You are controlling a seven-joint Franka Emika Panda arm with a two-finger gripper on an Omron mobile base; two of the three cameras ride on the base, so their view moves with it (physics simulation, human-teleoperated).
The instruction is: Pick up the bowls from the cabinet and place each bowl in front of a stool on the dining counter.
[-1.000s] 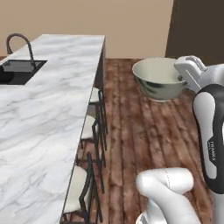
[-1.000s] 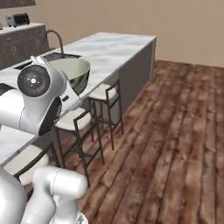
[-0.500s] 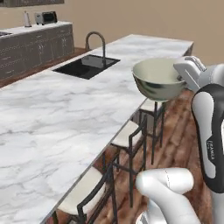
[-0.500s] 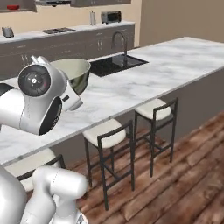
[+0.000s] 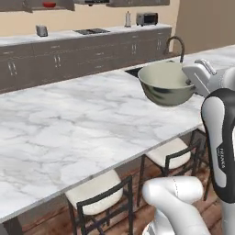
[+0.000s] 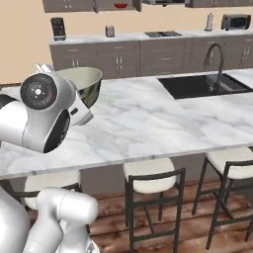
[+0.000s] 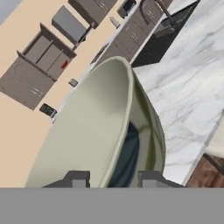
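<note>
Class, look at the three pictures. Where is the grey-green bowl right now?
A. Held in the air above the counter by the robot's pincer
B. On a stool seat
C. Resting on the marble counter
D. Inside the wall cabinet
A: the pincer grips the rim of the grey-green bowl, which hangs clear above the dining counter.

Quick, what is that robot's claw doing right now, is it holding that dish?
Gripper: shut on the rim of the glossy pale grey-green bowl, held above the white marble dining counter.
</note>
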